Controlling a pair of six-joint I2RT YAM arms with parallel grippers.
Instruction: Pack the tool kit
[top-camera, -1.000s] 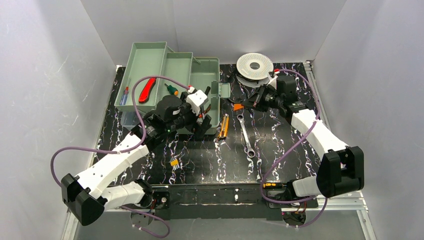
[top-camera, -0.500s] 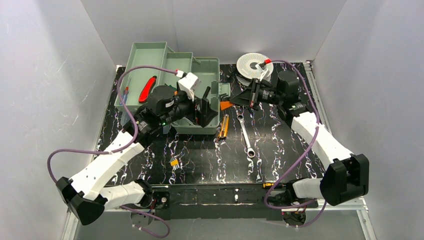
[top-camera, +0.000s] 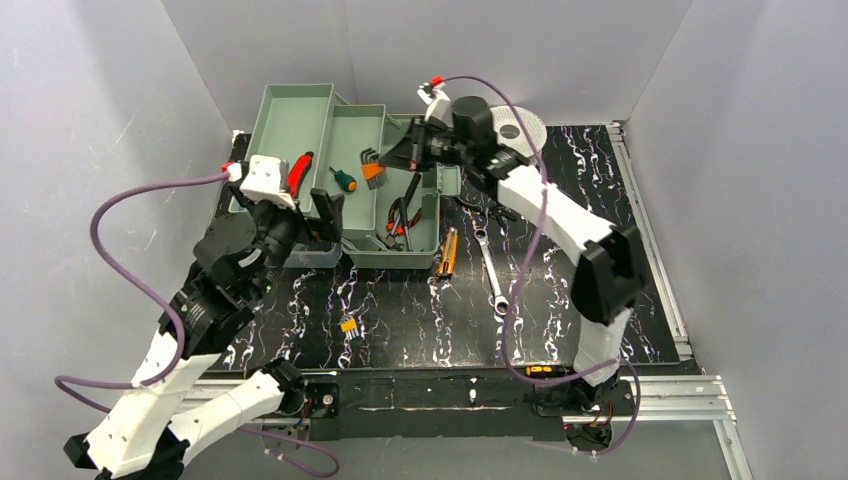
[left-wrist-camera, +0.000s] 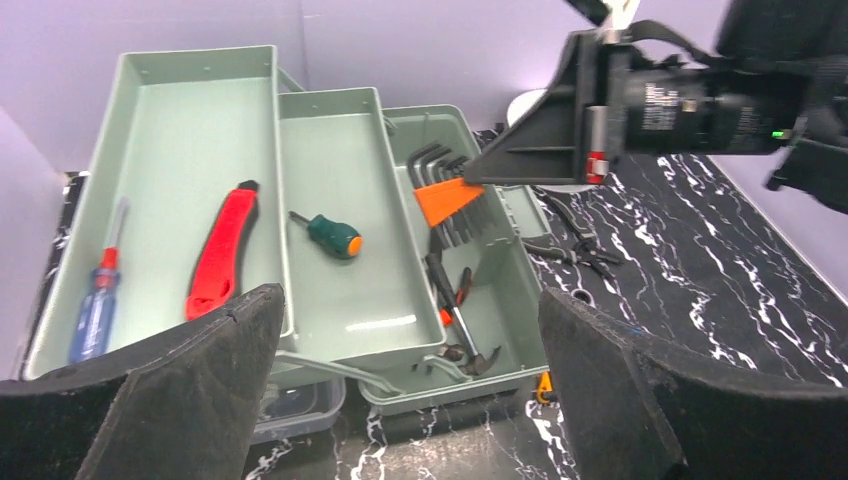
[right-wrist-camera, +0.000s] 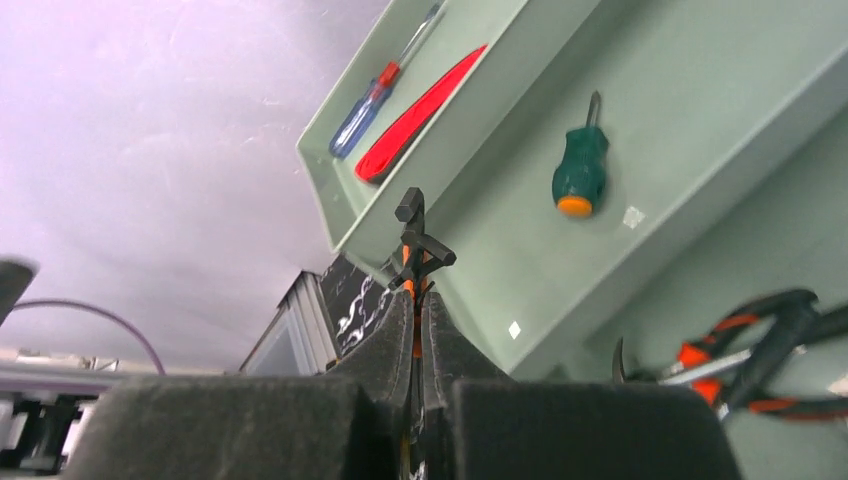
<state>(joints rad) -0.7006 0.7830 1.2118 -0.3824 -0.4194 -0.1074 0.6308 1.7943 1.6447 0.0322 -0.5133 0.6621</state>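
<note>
The pale green toolbox (top-camera: 425, 235) stands open at the back left, with its trays (top-camera: 290, 125) fanned out to the left. My right gripper (top-camera: 392, 160) is shut on an orange-holdered hex key set (top-camera: 372, 167) and holds it over the middle tray and the base. The set also shows in the left wrist view (left-wrist-camera: 450, 195) and the right wrist view (right-wrist-camera: 414, 245). My left gripper (top-camera: 305, 225) is open and empty, just in front of the box's left side. The trays hold a red knife (left-wrist-camera: 220, 250), a green screwdriver (left-wrist-camera: 330, 235) and a blue screwdriver (left-wrist-camera: 100, 300). A hammer and pliers (left-wrist-camera: 455, 310) lie in the base.
On the black table right of the box lie a wrench (top-camera: 492, 270), an orange-handled tool (top-camera: 447, 252) and black pliers (top-camera: 485, 212). A small yellow part (top-camera: 349, 325) lies nearer the front. The white wire spool (top-camera: 525, 125) sits at the back, partly behind my right arm.
My right arm has swung left from beside the spool, carrying the hex key set over the toolbox. My left arm has pulled back left from the box's front, uncovering the base.
</note>
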